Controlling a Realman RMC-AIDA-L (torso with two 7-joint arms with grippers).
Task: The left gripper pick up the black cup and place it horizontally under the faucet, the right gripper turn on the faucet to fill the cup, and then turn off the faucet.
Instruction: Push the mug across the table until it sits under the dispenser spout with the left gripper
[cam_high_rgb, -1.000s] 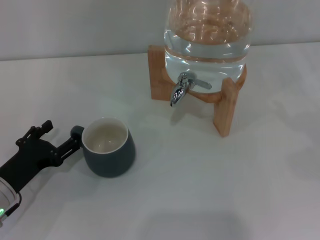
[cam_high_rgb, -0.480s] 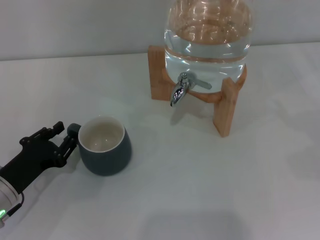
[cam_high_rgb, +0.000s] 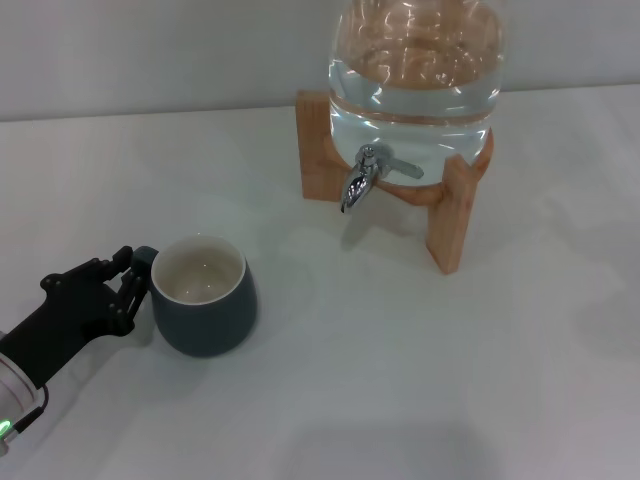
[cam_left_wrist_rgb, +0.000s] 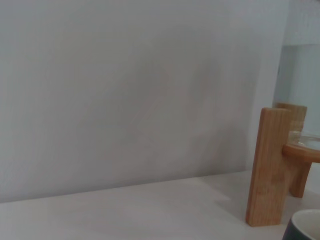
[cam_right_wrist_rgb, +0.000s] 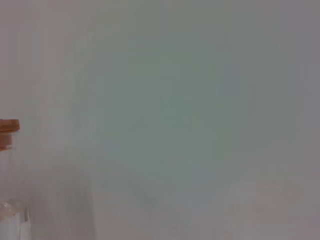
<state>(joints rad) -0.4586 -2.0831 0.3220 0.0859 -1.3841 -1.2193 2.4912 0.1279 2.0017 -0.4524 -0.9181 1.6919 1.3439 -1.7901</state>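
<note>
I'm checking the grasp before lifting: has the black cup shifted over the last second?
Yes. In the head view the black cup has slid slightly left, farther from the wooden stand, as the left hand closed on its handle.

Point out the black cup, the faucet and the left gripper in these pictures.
black cup (cam_high_rgb: 205, 320), head view, on its dark outer wall.
faucet (cam_high_rgb: 356, 186), head view, on the chrome spout.
left gripper (cam_high_rgb: 122, 280), head view, between its fingertips at the cup's handle.

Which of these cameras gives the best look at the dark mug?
The head view: the black cup shows whole there, upright, cream inside visible, the left gripper at its handle. The left wrist view catches only a sliver of its rim in a corner. The right wrist view shows none of it.
</note>
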